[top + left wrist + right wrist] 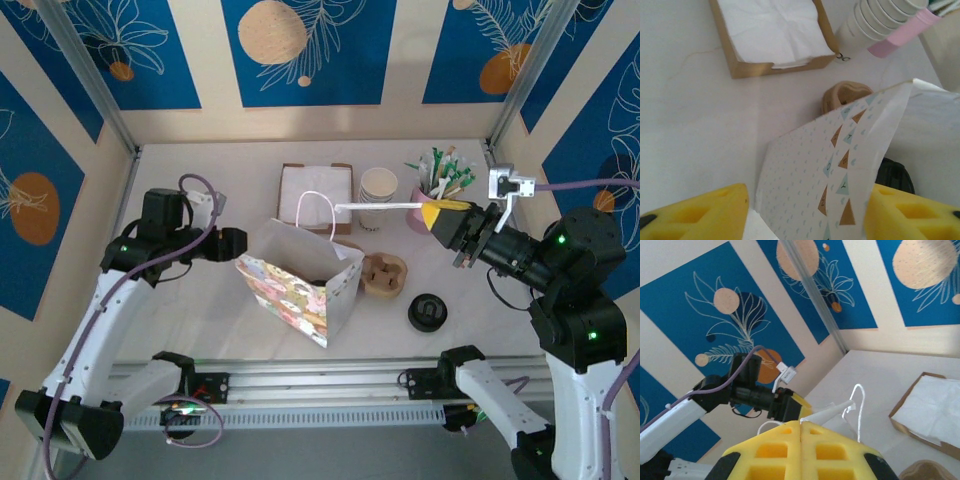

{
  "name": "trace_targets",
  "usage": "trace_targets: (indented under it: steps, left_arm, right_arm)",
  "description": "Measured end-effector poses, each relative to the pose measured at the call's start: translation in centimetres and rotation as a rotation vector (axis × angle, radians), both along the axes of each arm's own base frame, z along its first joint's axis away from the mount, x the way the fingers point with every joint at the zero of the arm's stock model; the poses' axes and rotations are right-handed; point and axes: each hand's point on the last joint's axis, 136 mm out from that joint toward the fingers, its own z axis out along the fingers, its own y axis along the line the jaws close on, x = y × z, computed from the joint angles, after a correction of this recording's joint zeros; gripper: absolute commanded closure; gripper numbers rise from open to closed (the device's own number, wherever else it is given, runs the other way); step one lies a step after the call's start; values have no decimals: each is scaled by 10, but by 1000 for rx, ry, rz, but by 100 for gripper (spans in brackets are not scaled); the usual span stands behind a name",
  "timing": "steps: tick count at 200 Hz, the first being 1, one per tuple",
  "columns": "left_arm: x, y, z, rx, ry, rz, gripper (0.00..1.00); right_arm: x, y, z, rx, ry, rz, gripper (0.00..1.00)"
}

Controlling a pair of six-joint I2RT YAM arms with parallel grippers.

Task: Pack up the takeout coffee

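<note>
the coffee cup (427, 313) stands on the tabletop (190, 190), right of the bag (300, 290). it is nearer the right claw (435, 213), which is clamped on something thin and white. the left claw (240, 243) is apart.

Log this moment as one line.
left pincer: open, astride paper bag wall | right pincer: shut on something thin and white | takeout coffee: on table right of paper bag, unpacked
</note>
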Motion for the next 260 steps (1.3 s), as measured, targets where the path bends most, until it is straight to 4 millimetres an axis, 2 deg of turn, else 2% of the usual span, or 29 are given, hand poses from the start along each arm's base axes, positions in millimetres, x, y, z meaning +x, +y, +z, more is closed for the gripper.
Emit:
trace_targets:
  steps: [38, 120, 147, 174, 197, 226, 260]
  left_arm:
    - [13, 5, -2, 34, -24, 38, 45]
    - [34, 0, 4, 67, -97, -10, 46]
    - [37, -1, 4, 76, -111, -21, 46]
    - [37, -1, 5, 78, -120, -24, 46]
    - [36, 0, 9, 75, -131, -21, 39]
    - [31, 3, 24, 54, -176, 2, 37]
    - [20, 6, 51, -1, -258, 36, 33]
  right_arm:
    - [-9, 10, 3, 6, -20, 73, 100]
    - [-29, 43, -14, -27, 3, 269, 100]
    - [-33, 67, -26, -75, 11, 349, 100]
    - [-35, 101, -46, -167, 9, 414, 100]
    - [-35, 130, -68, -272, -6, 432, 100]
    - [-25, 156, -93, -414, -21, 385, 100]
    - [-7, 180, -107, -525, -49, 312, 100]
